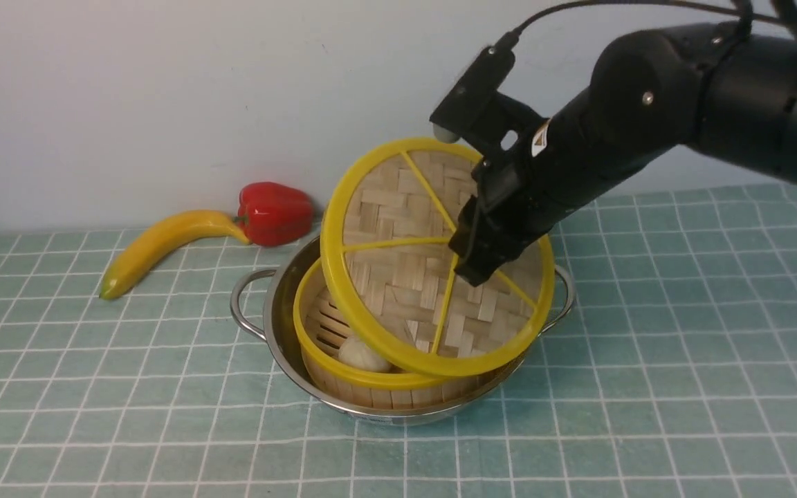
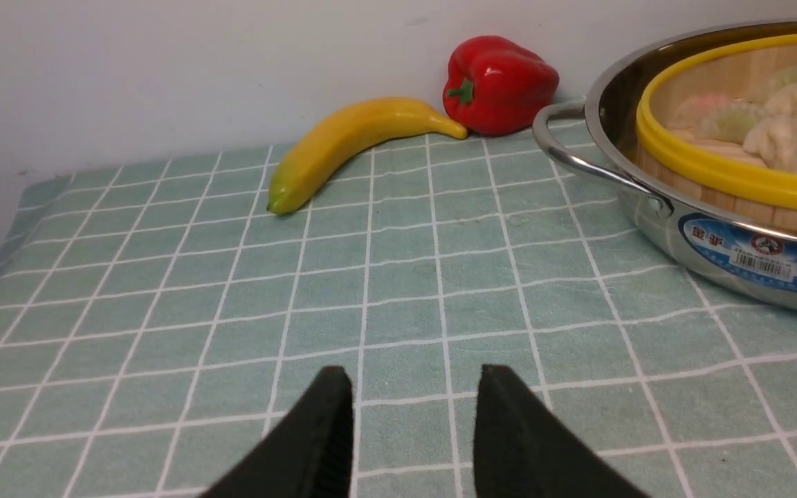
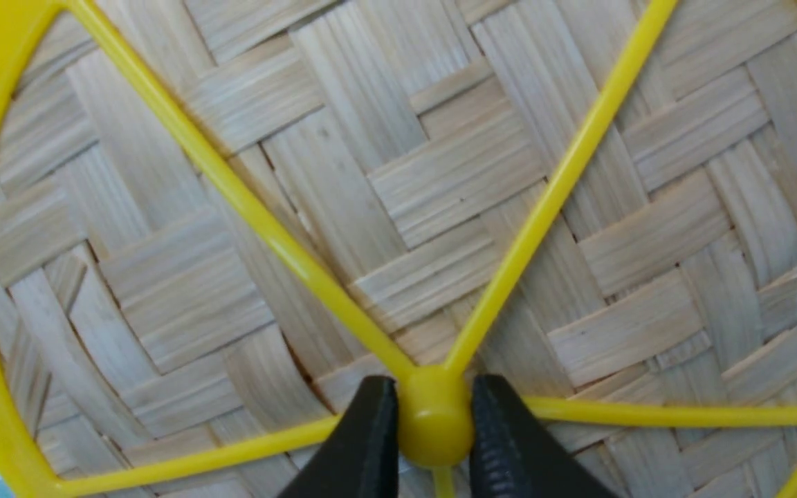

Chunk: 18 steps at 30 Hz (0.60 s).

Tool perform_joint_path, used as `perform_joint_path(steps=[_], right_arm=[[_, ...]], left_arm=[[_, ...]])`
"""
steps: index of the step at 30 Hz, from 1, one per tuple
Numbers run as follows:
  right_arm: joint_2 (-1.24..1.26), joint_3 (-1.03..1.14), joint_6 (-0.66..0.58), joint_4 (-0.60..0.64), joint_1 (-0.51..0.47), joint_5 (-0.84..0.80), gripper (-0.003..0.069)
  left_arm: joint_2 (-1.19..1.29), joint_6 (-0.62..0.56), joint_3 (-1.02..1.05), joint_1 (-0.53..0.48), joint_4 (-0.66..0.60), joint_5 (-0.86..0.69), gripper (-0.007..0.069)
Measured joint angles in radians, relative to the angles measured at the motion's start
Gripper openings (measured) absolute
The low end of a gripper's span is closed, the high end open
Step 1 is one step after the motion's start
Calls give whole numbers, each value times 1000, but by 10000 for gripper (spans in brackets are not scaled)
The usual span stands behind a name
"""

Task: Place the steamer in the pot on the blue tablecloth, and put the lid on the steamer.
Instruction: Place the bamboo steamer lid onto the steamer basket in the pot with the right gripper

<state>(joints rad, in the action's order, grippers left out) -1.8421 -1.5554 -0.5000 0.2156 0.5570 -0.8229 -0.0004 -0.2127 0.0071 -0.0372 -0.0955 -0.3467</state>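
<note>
Woven round lid (image 1: 398,277) leans, perhaps touching, over slatted steamer (image 1: 398,396).

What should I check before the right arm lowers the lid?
1. The steamer sits inside the pot, on the tablecloth: ok.
2. The right pincer is shut on the knob of the lid: ok.
3. The lid is level: not ok, it is tilted with the far edge raised.
4. The lid is centred over the steamer: cannot tell.
5. The left pincer is clear of the pot: ok, it is open over the bare tablecloth.
</note>
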Motion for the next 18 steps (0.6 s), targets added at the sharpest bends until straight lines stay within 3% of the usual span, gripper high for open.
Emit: perform_joint_path(steps=[18], right_arm=[[-25,-1,-7,30,13,56,147]], left_arm=[[0,0,0,0,0,0,242]])
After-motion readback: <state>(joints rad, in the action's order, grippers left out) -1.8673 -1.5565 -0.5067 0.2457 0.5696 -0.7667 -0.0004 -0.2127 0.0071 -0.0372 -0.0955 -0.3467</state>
